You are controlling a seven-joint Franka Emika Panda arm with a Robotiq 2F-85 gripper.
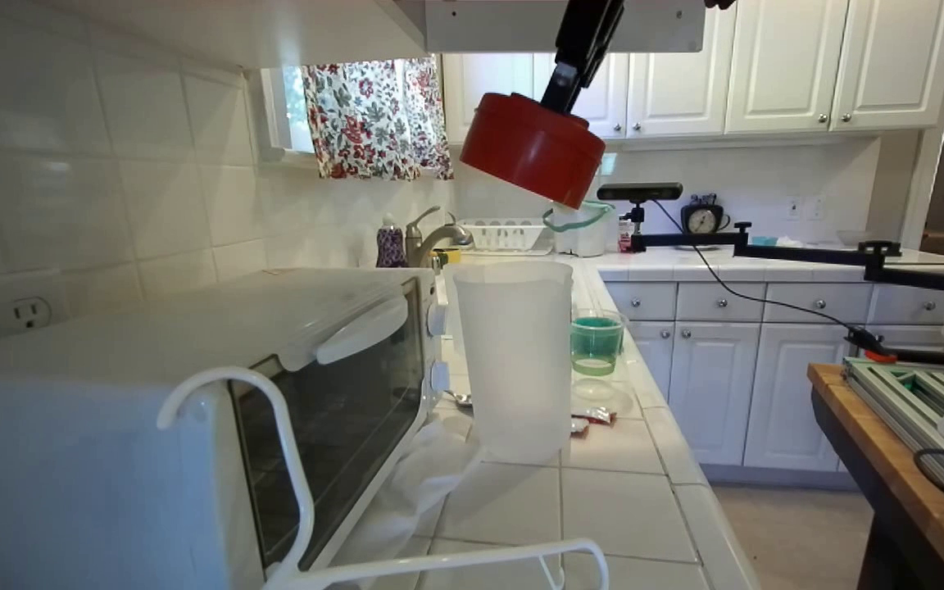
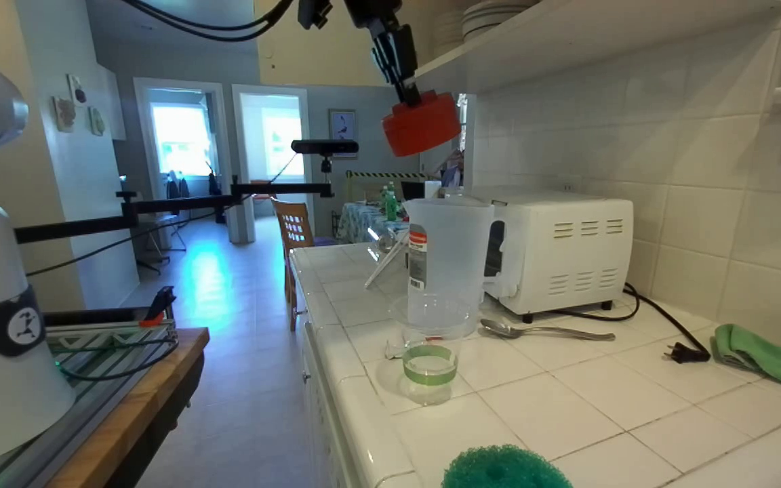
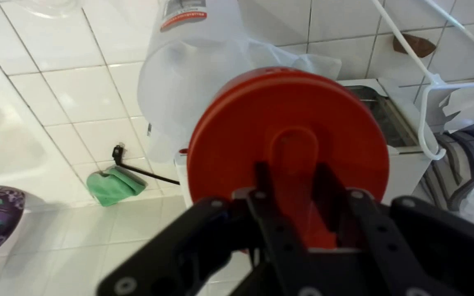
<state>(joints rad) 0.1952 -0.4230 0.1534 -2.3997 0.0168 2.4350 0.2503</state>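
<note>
My gripper (image 1: 562, 82) is shut on the raised handle of a round red lid (image 1: 525, 147). In both exterior views the lid (image 2: 423, 125) hangs tilted in the air, apart from and above a tall frosted plastic pitcher (image 1: 515, 360). The pitcher (image 2: 455, 251) stands upright and open-topped on the tiled counter, with a label on its side. In the wrist view the fingers (image 3: 291, 168) flank the lid's handle, and the lid (image 3: 228, 135) hides part of the view below. The pitcher (image 3: 187, 86) shows beyond the lid, toward the upper left.
A white toaster oven (image 2: 567, 251) stands beside the pitcher. A clear cup with a green band (image 2: 429, 366), a spoon (image 2: 546, 332) and a green cloth (image 2: 763, 356) lie on the counter. A white wire rack (image 1: 300, 492) is in front. A shelf (image 2: 601, 47) overhangs.
</note>
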